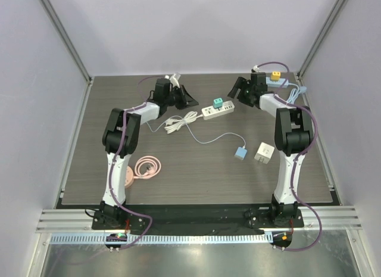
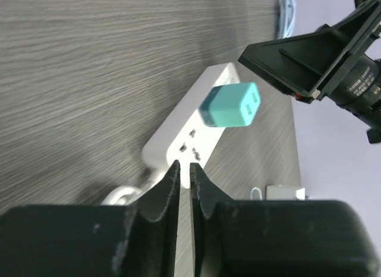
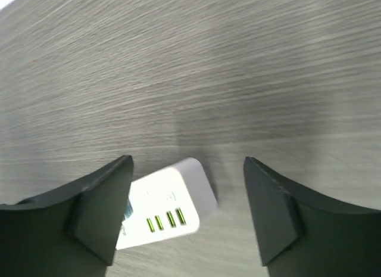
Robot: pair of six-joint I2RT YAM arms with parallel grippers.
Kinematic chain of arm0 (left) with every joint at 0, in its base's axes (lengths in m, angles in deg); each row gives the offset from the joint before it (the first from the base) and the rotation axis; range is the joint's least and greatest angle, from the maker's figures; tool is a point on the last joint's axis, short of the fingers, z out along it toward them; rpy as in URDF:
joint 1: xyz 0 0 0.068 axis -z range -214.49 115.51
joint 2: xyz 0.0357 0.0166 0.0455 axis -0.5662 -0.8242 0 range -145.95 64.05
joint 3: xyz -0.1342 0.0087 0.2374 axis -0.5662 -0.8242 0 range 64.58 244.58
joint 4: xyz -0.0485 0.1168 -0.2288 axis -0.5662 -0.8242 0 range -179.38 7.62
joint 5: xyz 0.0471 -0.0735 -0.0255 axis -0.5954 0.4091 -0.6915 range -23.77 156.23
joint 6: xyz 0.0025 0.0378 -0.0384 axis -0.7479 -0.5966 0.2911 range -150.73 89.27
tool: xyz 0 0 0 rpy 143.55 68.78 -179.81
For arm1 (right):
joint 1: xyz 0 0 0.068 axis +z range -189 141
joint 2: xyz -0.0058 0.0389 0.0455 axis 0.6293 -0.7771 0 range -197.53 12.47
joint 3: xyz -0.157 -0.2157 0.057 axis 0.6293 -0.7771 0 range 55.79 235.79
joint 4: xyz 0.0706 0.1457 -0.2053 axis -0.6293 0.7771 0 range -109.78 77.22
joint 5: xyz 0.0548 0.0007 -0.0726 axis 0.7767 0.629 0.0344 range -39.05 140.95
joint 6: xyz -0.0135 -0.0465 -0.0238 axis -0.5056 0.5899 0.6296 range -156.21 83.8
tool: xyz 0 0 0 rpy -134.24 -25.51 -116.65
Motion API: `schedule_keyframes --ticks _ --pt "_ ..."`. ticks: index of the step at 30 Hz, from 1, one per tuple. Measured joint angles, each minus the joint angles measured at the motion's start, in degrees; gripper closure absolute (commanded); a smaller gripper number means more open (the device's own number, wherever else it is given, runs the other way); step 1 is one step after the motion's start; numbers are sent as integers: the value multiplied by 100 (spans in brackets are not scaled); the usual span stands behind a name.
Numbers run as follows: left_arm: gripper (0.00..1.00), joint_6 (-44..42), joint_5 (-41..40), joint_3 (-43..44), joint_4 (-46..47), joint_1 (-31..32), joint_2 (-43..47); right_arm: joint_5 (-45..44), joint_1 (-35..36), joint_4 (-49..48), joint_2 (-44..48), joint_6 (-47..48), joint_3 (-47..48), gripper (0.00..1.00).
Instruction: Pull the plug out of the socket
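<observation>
- Pink cable [image 1: 147,168]: coiled on the tabletop [image 1: 196,181] at lower left, just beside the left arm [image 1: 122,134].
- Left jaws: left of centre at the top, drawn almost together with only a thin slit between them and nothing held. In the left wrist view they point toward the strip's near end, apart from it.
- White cord [image 1: 178,123]: bundled just left of the strip.
- Power strip [image 1: 218,111]: white, lying flat at top centre, between the two arms' jaws.
- Teal plug [image 1: 217,102]: standing on the strip's socket face, touched by neither arm.
- Blue adapter [image 1: 240,152] and white adapter [image 1: 264,153]: near each other, right of centre.
- Right jaws: spread wide, gripping nothing. In the right wrist view the strip's end lies below the gap.
- Right arm [image 1: 292,131]: at right.
- Yellow plug [image 1: 275,75]: upper right corner.
</observation>
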Motion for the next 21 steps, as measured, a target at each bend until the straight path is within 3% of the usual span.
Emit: schedule_keyframes --ticks 3,14,17,21 --pt "98 -20 13 264 -153 111 -2 -566 118 407 385 356 0 5" --pt "100 -70 37 861 -409 426 -144 -1403 1200 942 811 1270 50 2" --pt "100 -111 31 1058 -629 442 -345 -1453 1327 1016 772 1425 140 8" --pt "100 -157 -79 1169 -1008 476 -498 -1506 1346 1021 704 1521 245 24"
